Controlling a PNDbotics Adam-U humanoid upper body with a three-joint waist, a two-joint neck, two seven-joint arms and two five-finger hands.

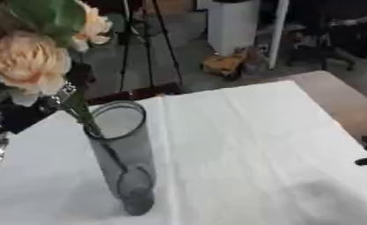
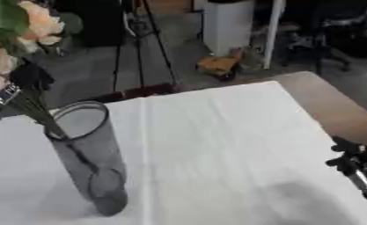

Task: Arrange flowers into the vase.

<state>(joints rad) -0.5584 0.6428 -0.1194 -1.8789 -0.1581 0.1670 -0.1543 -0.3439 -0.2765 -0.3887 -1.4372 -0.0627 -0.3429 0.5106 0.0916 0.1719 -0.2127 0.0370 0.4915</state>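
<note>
- Grey translucent vase (image 1: 123, 158) upright on white-clothed table (image 1: 240, 145), toward left.
- Peach flowers (image 1: 28, 61) above rim, green stems (image 2: 38, 112) slanting into vase mouth.
- Left robot hand (image 1: 51, 102) seemingly closed around stems, mostly hidden behind blooms.
- Right robot hand (image 2: 354, 160) at right table edge; finger position unclear.

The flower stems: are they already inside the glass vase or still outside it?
Inside. The green stems pass over the rim of the upright glass vase and run down within it.
</note>
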